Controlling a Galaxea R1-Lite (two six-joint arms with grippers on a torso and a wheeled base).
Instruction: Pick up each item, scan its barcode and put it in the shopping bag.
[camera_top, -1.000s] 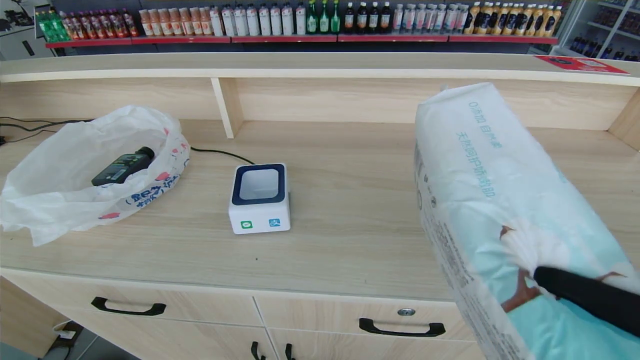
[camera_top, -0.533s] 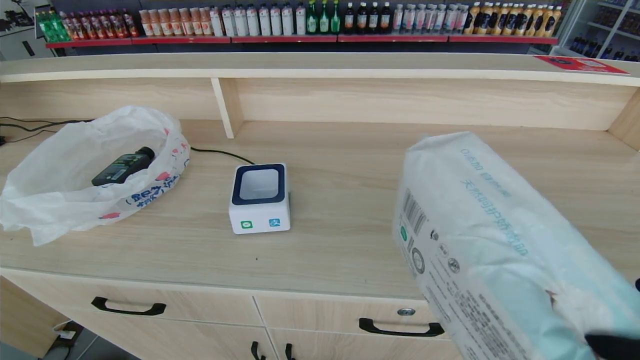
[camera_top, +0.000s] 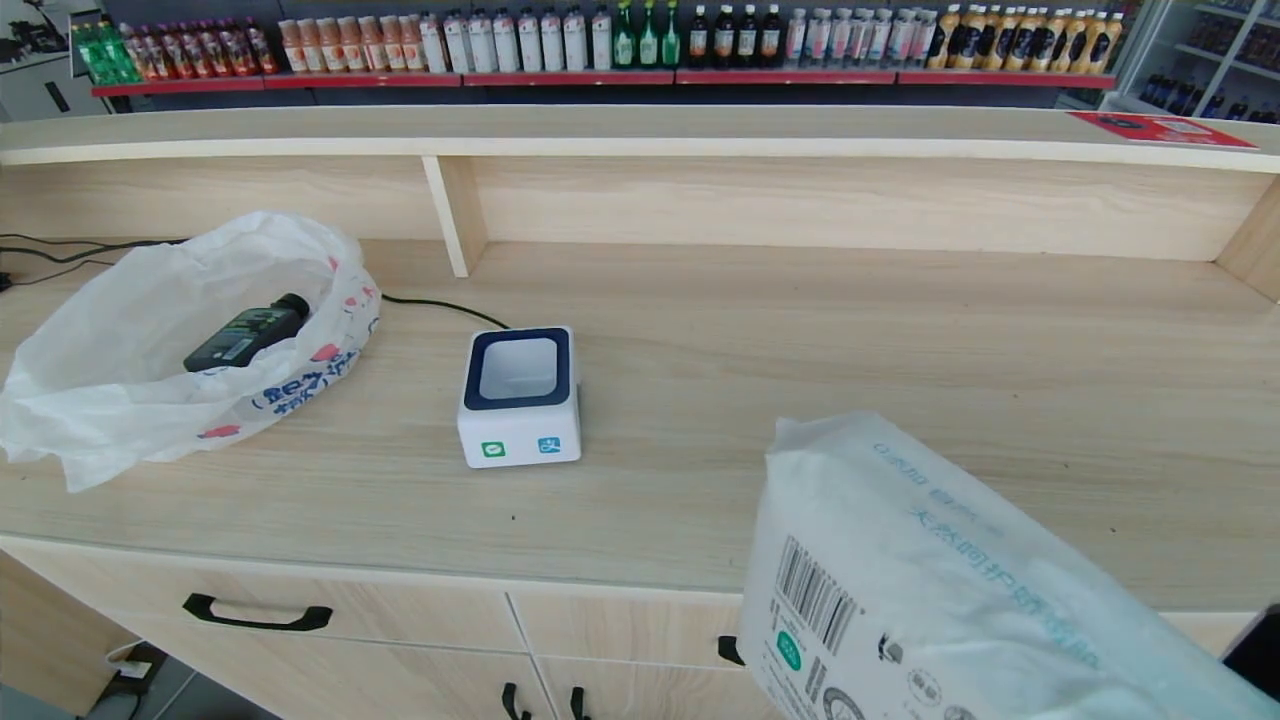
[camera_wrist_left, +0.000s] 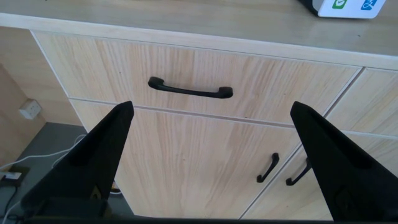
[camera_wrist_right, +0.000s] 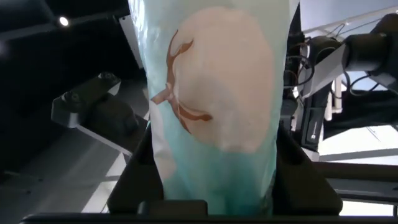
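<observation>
A big white and teal soft pack (camera_top: 940, 590) is held in the air over the counter's front right edge, its barcode (camera_top: 815, 598) facing up and to the left. My right gripper (camera_wrist_right: 214, 180) is shut on the pack (camera_wrist_right: 211, 106), one dark finger on each side. The white scanner (camera_top: 520, 395) with a dark blue rim stands mid-counter, to the left of the pack. At the far left lies the white shopping bag (camera_top: 130, 370) with a dark bottle (camera_top: 245, 332) inside. My left gripper (camera_wrist_left: 208, 168) hangs open below the counter edge, facing the drawer fronts.
The wooden counter (camera_top: 800, 340) has a raised back ledge and an upright divider (camera_top: 455, 215). A black cable (camera_top: 440, 305) runs from the scanner behind the bag. Drawers with black handles (camera_wrist_left: 189, 91) sit under the counter. Bottle shelves line the back.
The pack has swung down and toward the counter's front edge, turning so that its barcode side shows. The right arm's dark finger now shows only at the right edge of the head view.
</observation>
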